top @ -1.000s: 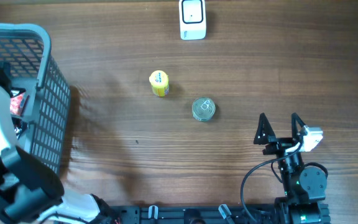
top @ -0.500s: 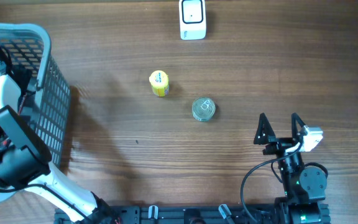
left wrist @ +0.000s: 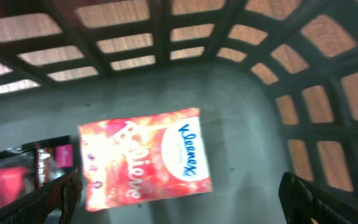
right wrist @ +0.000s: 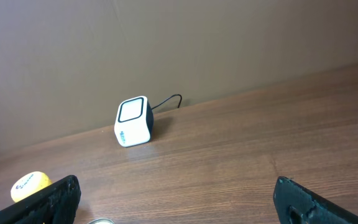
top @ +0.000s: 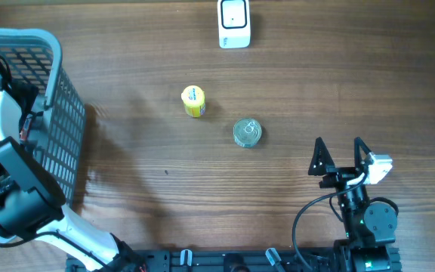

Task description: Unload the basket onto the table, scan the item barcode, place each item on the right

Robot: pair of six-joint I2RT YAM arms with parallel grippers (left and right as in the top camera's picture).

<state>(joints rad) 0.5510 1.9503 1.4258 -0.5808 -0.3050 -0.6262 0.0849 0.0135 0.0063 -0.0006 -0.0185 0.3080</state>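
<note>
Red Kleenex pack (left wrist: 145, 158) lies in basket (top: 51, 121), 9 o'clock | picking step: my left jaws gape above it, right jaws apart, parked at 5 | next, I reckon: drop, clamp, lift toward scanner (top: 234, 23) at 12

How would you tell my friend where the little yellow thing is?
Find the big grey basket at the left of the wooden table. To its right, near the middle, two small things sit apart: a round silver tin and the yellow thing, up and left of the tin. Nothing else on the table is yellow.
</note>
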